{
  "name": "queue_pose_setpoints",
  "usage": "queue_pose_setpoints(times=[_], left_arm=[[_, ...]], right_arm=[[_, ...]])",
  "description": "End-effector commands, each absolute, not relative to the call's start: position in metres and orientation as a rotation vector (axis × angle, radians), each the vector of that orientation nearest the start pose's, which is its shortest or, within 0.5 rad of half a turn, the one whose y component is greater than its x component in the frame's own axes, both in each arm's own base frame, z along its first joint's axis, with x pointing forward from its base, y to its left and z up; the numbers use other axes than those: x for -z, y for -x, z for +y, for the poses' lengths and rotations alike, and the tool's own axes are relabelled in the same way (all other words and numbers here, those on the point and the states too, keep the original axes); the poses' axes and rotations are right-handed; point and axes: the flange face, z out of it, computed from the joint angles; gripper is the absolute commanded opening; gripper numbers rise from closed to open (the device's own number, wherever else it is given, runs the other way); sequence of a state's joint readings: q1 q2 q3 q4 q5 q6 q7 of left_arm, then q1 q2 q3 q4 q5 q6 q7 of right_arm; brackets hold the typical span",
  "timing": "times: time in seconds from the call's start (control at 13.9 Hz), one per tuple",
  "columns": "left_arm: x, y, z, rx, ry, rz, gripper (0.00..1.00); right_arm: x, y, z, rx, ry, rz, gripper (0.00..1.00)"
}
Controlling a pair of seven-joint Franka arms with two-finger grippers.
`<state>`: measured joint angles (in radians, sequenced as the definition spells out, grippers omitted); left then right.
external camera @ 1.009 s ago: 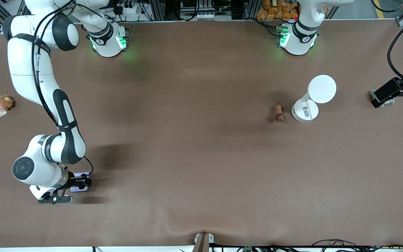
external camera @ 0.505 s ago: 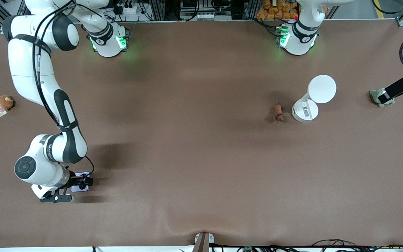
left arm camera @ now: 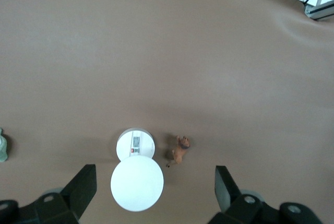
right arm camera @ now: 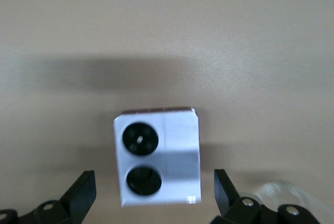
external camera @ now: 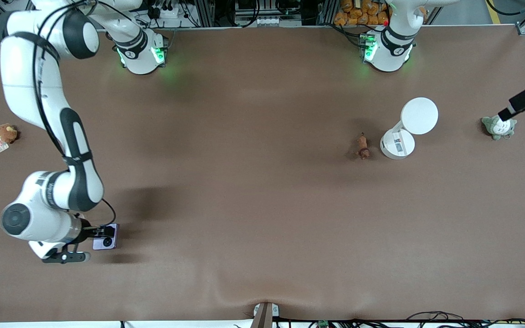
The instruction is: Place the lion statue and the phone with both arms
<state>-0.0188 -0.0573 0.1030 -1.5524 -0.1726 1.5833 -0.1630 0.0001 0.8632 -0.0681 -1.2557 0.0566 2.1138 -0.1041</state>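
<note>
Toward the right arm's end: phone (external camera: 105, 242) flat on table (external camera: 262, 205), right gripper (right arm camera: 156, 195) spread, released | lion statue (external camera: 362, 147) beside white stand (external camera: 399, 142) | left gripper (left arm camera: 155, 190) spread, empty, above them | plush toys (external camera: 498, 127) at table ends

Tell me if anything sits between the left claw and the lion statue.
The white stand does. The open left claw hangs over the white stand, which sits right beside the lion statue, so that stand crowds a descent.
</note>
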Motion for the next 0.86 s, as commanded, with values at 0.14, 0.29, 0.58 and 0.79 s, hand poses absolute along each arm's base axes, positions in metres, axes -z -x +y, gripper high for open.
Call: queue_pose_setpoints(times=[0.14, 0.29, 0.58, 0.79], left_arm=[[-0.665, -0.536, 0.031, 0.136, 3.303, -0.385, 1.0], [-0.68, -0.542, 0.045, 0.186, 3.296, -0.42, 1.0], [-0.679, -0.539, 0.033, 0.164, 3.241, -0.352, 1.0], [-0.666, -0.544, 0.006, 0.115, 3.221, -0.281, 1.0]], right_arm=[[-0.376, -0.718, -0.045, -0.045, 3.106, -0.094, 1.0], [-0.428, -0.678, -0.045, -0.023, 3.101, -0.111, 1.0], [-0.492, -0.597, -0.039, -0.014, 3.087, -0.099, 1.0], [-0.538, -0.569, -0.034, -0.064, 3.078, -0.056, 1.0]])
